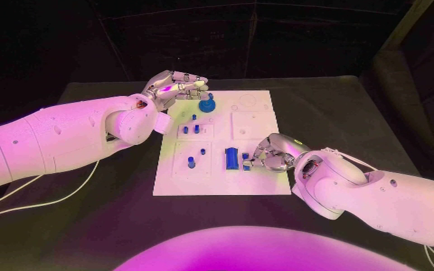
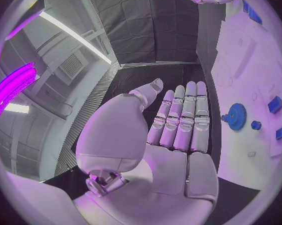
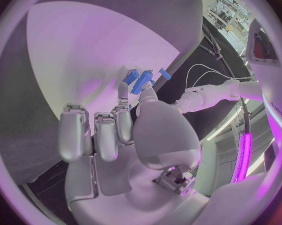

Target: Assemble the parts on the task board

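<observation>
On the black counter (image 1: 362, 108) the task board (image 1: 262, 183) carries the blue parts (image 1: 190, 162), the right hand (image 1: 274, 153) at its four o'clock edge pinching a small one beside the long block (image 1: 232, 158), seemingly to seat it, while the left hand (image 1: 172, 89), fingers (image 2: 181, 117) straight and empty, waits at eleven o'clock by the gear (image 1: 208, 105).

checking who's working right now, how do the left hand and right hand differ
The left hand holds nothing, its fingers straight and together, beside the blue gear at the task board's far end. The right hand has its fingers curled, its fingertips at a small blue part near the board's near edge; whether it grips it is unclear. Both are silver and at the board.
</observation>
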